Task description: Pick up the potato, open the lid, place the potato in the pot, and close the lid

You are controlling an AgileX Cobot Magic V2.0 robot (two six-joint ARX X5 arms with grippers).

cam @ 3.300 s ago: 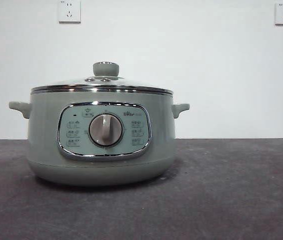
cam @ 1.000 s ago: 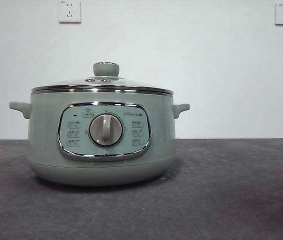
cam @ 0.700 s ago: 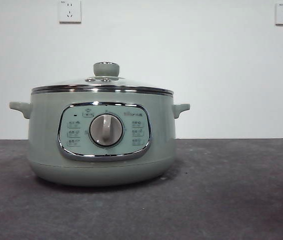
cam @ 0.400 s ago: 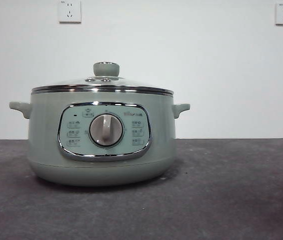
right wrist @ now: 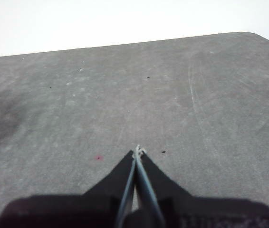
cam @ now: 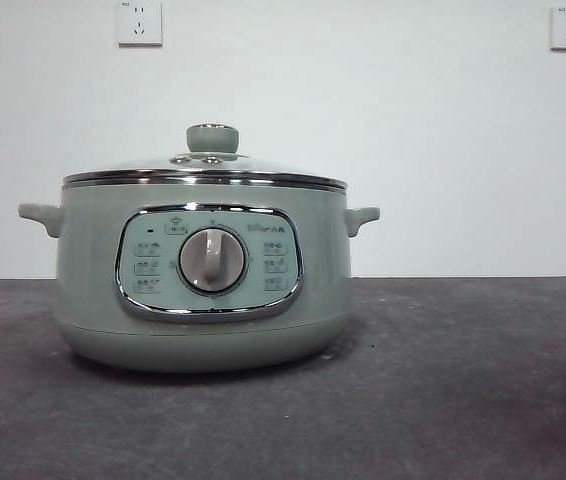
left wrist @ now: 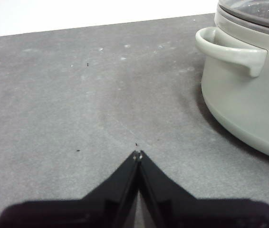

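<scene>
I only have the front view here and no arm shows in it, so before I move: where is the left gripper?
Observer: The left gripper is shut, low over the bare table, apart from the pot, near one side handle.
Operator: And the right one?
Observer: The right gripper is shut too, over open table, holding nothing.
Operator: Any potato in the wrist views? I see none.
Observer: No, neither wrist view shows a potato.
Operator: Lid on from there too?
Observer: Yes, the left wrist view shows the lid seated on the pot's rim.
</scene>
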